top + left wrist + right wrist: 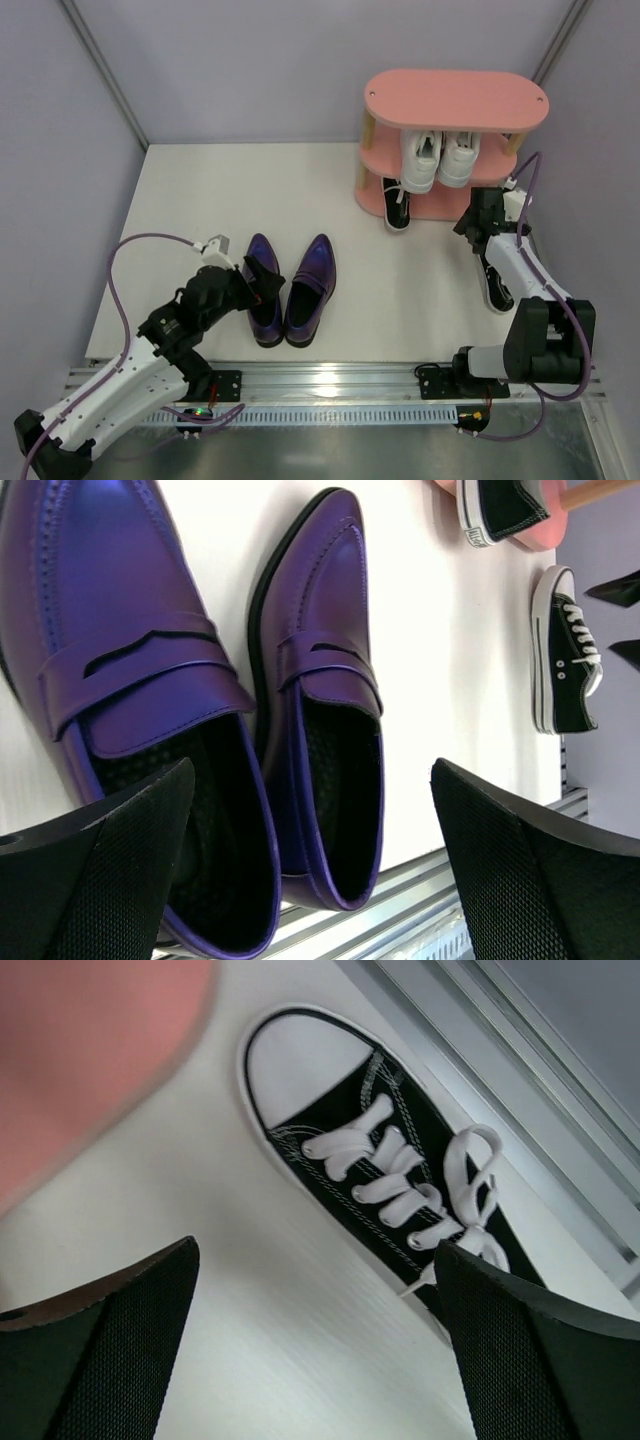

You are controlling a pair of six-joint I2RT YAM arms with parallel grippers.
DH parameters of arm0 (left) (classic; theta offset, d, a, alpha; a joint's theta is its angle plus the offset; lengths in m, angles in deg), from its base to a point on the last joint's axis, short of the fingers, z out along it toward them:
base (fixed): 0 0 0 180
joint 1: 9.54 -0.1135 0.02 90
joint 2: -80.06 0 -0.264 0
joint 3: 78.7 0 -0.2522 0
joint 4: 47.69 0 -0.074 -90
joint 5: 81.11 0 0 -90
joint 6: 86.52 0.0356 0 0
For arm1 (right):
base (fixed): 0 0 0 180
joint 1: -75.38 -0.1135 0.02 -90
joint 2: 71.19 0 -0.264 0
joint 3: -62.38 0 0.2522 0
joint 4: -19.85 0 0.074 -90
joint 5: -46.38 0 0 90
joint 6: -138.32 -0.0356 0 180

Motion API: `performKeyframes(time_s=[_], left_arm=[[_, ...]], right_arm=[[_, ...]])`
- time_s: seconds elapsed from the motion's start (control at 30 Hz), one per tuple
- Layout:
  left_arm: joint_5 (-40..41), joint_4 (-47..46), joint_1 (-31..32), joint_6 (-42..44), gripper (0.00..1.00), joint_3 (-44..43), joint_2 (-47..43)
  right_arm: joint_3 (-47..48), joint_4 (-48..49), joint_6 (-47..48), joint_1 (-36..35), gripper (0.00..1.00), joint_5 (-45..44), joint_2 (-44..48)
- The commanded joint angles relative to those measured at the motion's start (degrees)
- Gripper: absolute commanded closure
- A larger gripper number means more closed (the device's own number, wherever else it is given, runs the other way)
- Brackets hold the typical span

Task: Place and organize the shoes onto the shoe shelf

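Observation:
Two glossy purple loafers (266, 292) (310, 288) lie side by side on the white table, toes pointing away. My left gripper (262, 280) is open just above their heels. In the left wrist view (312, 770) its left finger is over the left loafer (120, 660) and its right finger is to the right of the right loafer (325, 710). The pink shoe shelf (455, 98) holds the white sneakers (440, 160) on its middle tier and one black sneaker (397, 203) on the bottom tier. The other black sneaker (497, 285) (390, 1190) lies on the table. My right gripper (475, 222) (315, 1250) is open and empty above that sneaker.
A metal rail (330, 378) runs along the near table edge. Grey walls close the back and sides. The shelf's pink edge (90, 1050) is close on the left in the right wrist view. The shelf's top tier carries nothing.

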Motion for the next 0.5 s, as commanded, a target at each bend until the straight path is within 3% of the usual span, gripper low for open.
performKeyframes(time_s=[0.0,0.33,0.47], left_arm=[[-3.2,-6.6,0.2,0.4,0.01,-3.5,2.3],[-5.3,-8.5,0.2,-3.4,0.00,-5.6,7.6],[-5.7,-8.1,0.1,-4.3,0.01,-5.5,7.6]], right_arm=[[1.4,-3.7,4.0,1.1,0.00,-3.5,-1.8],[0.3,0.2,7.1,1.3,0.00,-9.2,-3.7],[-0.4,0.2,5.3,6.5,0.00,-5.3,-6.0]])
